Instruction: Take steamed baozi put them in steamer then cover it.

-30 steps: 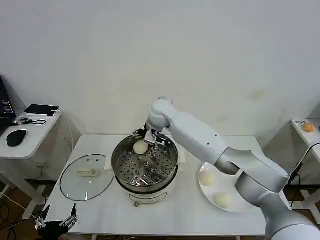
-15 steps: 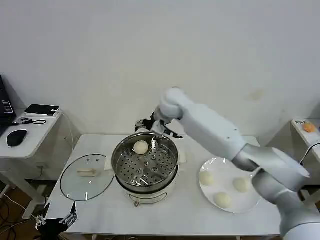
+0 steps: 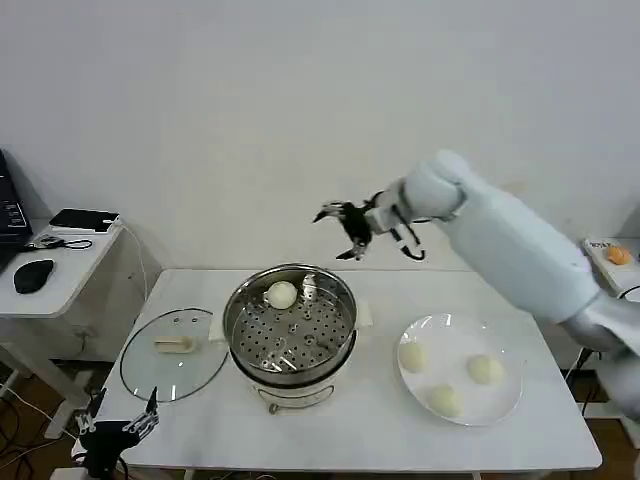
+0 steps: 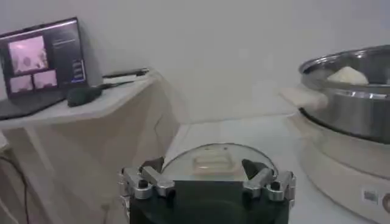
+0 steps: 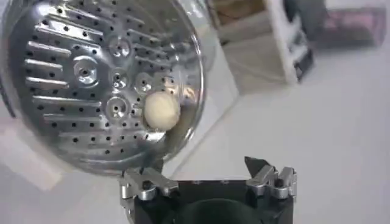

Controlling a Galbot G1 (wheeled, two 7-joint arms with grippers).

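Note:
The steamer (image 3: 290, 330) stands mid-table with one baozi (image 3: 282, 294) on the far side of its perforated tray. Three more baozi (image 3: 413, 355) (image 3: 485, 369) (image 3: 445, 401) lie on the white plate (image 3: 455, 335) to its right. The cover (image 3: 173, 352) rests flat on the table left of the steamer. My right gripper (image 3: 345, 225) hangs open and empty in the air above and behind the steamer's right rim. From its wrist, the right gripper (image 5: 207, 176) looks down on the tray (image 5: 79, 73) and baozi (image 5: 161, 111). My left gripper (image 3: 115, 432) waits open above the table's front left corner, facing the cover (image 4: 213, 163).
A side table (image 3: 60, 270) with a mouse and a notebook stands at the left, and a laptop (image 4: 42, 61) sits on it. A shelf with an orange thing (image 3: 618, 255) is at the far right. The steamer (image 4: 347, 103) rises beside the cover.
My right gripper has risen and swung right, away from the pot. The plate's third baozi now shows.

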